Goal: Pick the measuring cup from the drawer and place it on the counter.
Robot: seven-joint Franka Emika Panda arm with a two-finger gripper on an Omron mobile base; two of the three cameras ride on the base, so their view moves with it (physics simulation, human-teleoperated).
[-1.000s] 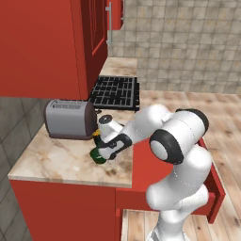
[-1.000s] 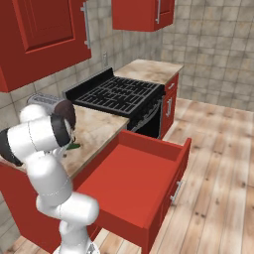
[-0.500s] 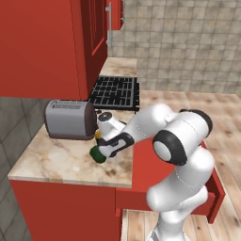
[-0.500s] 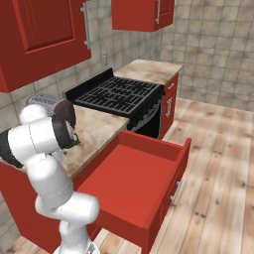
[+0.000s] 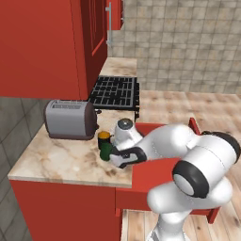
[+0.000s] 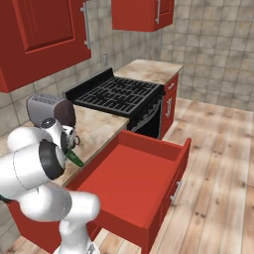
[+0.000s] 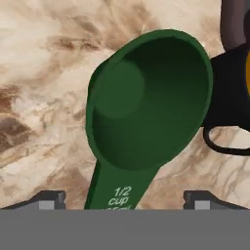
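The small dark green plastic measuring cup [image 7: 146,102] is out of the wide red box drawer [image 6: 134,183], on the beige marbled stone table [image 5: 61,160] near its front edge, beside a black mug [image 5: 103,138]. The tool [image 5: 114,157] is open around its handle; only moving the tool away remains.

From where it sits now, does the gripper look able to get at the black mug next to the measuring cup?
Probably yes, but not freely. The gripper hangs over the counter with the measuring cup in front of its fingertips, and the black mug stands right beside the cup's bowl. The gripper would likely have to back off the cup's handle first.
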